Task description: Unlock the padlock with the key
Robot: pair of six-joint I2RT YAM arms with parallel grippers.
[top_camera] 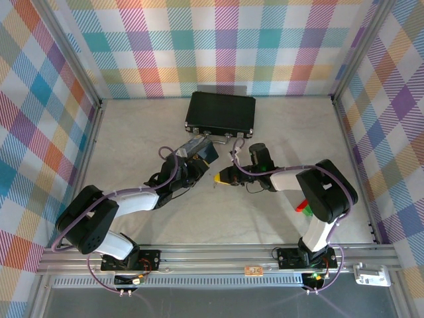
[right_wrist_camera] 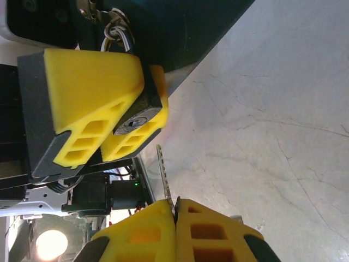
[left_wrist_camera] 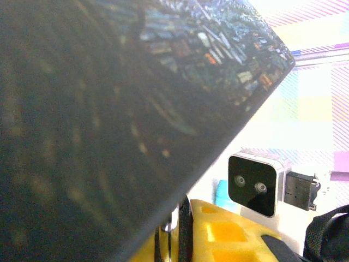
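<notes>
Two tight grips: padlock left, key right.

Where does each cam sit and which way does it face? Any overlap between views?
Top external: above and behind the bases, looking down on the table; left arm and right arm show.
Left wrist: close against the blue box, a camera module beyond; own yellow finger shows.
Right wrist: faces along the right gripper pinching the key, toward the padlock in the left gripper.
Shared: top and left wrist both see the blue box.
</notes>
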